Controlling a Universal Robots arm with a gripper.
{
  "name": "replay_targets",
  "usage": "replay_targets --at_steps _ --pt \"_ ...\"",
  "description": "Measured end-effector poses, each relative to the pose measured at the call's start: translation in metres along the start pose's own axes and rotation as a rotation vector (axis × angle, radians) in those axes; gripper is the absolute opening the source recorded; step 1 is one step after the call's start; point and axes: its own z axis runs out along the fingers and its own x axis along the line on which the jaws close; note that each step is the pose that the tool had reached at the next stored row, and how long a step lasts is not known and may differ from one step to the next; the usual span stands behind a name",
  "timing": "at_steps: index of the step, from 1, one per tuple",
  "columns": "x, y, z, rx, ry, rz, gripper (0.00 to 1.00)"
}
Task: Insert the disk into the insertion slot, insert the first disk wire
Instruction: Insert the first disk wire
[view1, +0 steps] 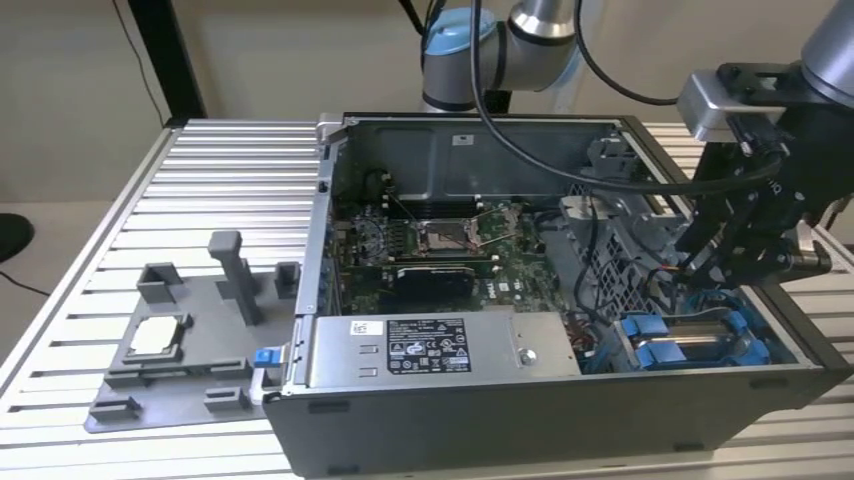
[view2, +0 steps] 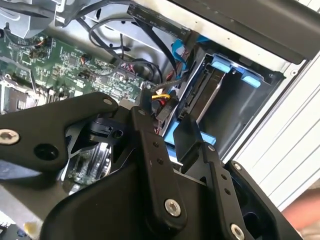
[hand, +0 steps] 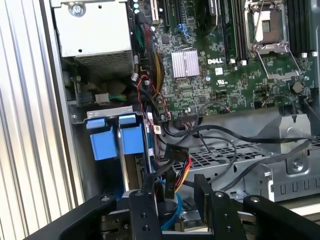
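The disk (view2: 205, 97) lies straight ahead of the claw (view2: 165, 120), just past its tips. It is seated on edge in the slot (view2: 240, 107), and its long axis runs away from the claw into the bay. The near end of the disk faces the claw, and that end is where a wire would go in.

Between the claw and that near end sits a small black plug (hand: 167, 182). Yellow, red and black wires (hand: 185, 170) trail off it to one side. The plug sits right at the claw's tips, but I cannot tell whether the claw is clamped on it or only straddling it, nor whether it has reached the disk.

The disk is a flat slab of dull grey metal in a bright blue plastic frame. Two glossy, squared blue tabs (view2: 220, 64) stand at its far end. The slot is thin, folded grey sheet metal, smooth inside and open towards the claw.

Off to the claw's side lies the green circuit board (hand: 240, 85), crowded with small parts. Loose black cables (hand: 220, 132) loop between the board and the claw. The claw itself is matt black, with bolted links.
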Motion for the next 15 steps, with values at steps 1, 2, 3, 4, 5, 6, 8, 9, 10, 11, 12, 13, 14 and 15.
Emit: replay_targets --at_steps 1,2,3,4,5,6,8,9,10,11,12,13,14,15 --pt "0.0004 -0.0001 0.0005 0.0004 0.0002 0.003 1.0" --pt "0.0008 -0.0002 0.0009 0.001 0.0003 0.007 1.0" --pt "0.0011 -0.0003 0.0015 0.0016 0.0 0.012 1.0" --pt "0.0011 -0.0004 0.0019 0.0024 0.0 0.018 1.0" --pt "0.0011 -0.0005 0.0022 0.0034 0.0001 0.026 1.0" --pt "0.0012 -0.0006 0.0026 0.0042 -0.0001 0.033 1.0" --pt "0.0014 -0.0009 0.0032 0.0056 -0.0002 0.043 1.0" --pt "0.0015 -0.001 0.0034 0.0065 -0.0002 0.05 1.0" --pt "0.0015 -0.001 0.0036 0.0078 -0.0003 0.061 1.0" --pt "0.0016 -0.001 0.004 0.0092 -0.0004 0.073 1.0" --pt "0.0017 -0.0011 0.0045 0.0109 -0.0004 0.086 1.0" --pt "0.0017 -0.001 0.005 0.0121 -0.0006 0.095 1.0" --pt "0.0018 -0.001 0.0054 0.0128 -0.0007 0.101 1.0" --pt "0.0018 -0.001 0.0057 0.0131 -0.0005 0.104 1.0"
